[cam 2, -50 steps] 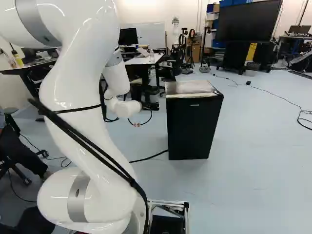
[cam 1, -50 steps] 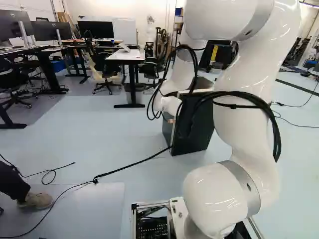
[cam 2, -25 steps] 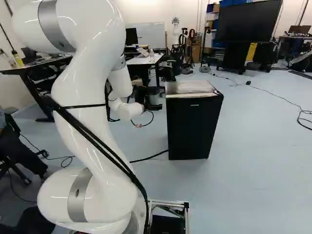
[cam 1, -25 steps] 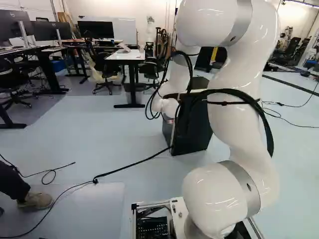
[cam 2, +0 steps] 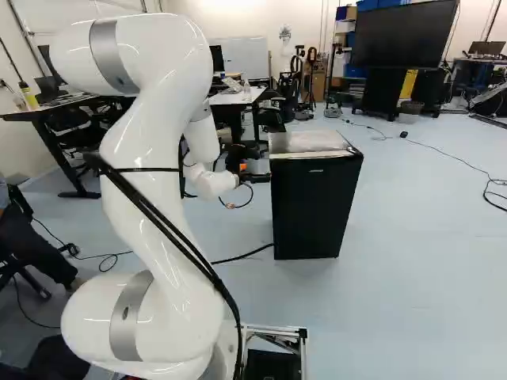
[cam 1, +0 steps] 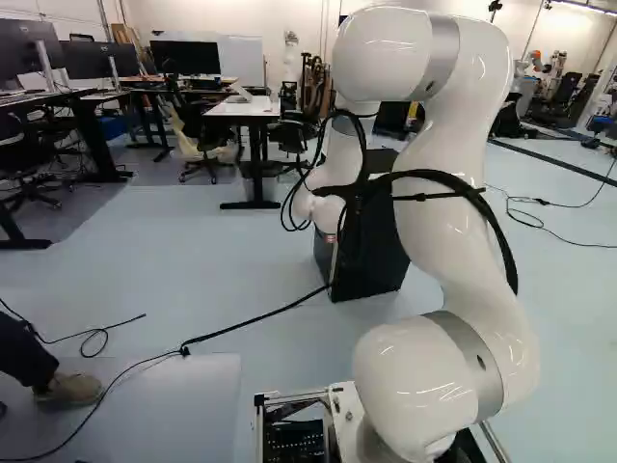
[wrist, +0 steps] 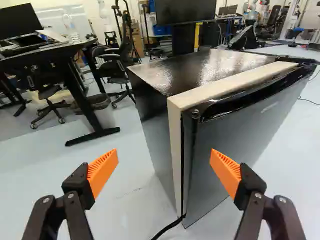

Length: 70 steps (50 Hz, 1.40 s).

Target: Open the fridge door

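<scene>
Orange pads (wrist: 102, 172) stand wide apart on the gripper (wrist: 164, 167); the fingers are released and grasp nothing. Upright on the floor (cam 2: 428, 261), the fridge (wrist: 215, 70) lies ahead of them, right of the middle in the right base view, with its near upright corner showing between the fingers in the wrist view. The door (wrist: 235, 145) meets a pale rim (wrist: 225, 87) at a dark seam; whether it is fully seated I cannot tell. One finger shows in front of the door face, the other off beside the cabinet wall, and as I judge it the approach comes next. Chief hazard: should I advance on this line, the door-side finger may butt the flat face and shove the fridge back, since the seam looks too narrow to admit a pad. The recess (wrist: 250, 100) along the door's top seems the better purchase, but a shallow hook there could slip off the glossy lip. The hinge side is not evident to me; a pull at the wrong edge would drag or tip the whole cabinet. A cable (wrist: 168, 227) beside the door's foot may foul the swing, and the looped hoses (cam 1: 359, 145) on the arm (cam 2: 158, 158) could catch a corner if I reach across.
</scene>
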Tool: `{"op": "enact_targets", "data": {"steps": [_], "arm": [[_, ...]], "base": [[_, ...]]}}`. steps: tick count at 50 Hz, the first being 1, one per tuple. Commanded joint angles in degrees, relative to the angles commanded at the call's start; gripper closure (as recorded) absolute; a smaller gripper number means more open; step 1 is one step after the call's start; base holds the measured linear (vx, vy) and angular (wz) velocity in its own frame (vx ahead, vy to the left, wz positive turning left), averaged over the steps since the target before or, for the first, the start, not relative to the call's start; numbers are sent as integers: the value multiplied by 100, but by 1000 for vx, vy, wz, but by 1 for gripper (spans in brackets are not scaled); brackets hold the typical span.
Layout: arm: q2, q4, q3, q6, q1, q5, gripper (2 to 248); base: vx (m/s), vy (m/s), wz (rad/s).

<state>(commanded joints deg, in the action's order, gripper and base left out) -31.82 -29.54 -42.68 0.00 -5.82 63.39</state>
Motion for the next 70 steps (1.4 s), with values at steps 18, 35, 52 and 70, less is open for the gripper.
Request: {"op": "enact_targets", "data": {"steps": [18,35,52,70], "arm": [[-382,-489,-223,0,64,344,3],[-766,-950,-479,0,75,669,3],[-1137,-1412,-724,0,80,994,3],[-1314,-1764,-871,0,75,1237,3]], "base": [[0,0,0],[0,0,0],[0,0,0],[0,0,0]]}}
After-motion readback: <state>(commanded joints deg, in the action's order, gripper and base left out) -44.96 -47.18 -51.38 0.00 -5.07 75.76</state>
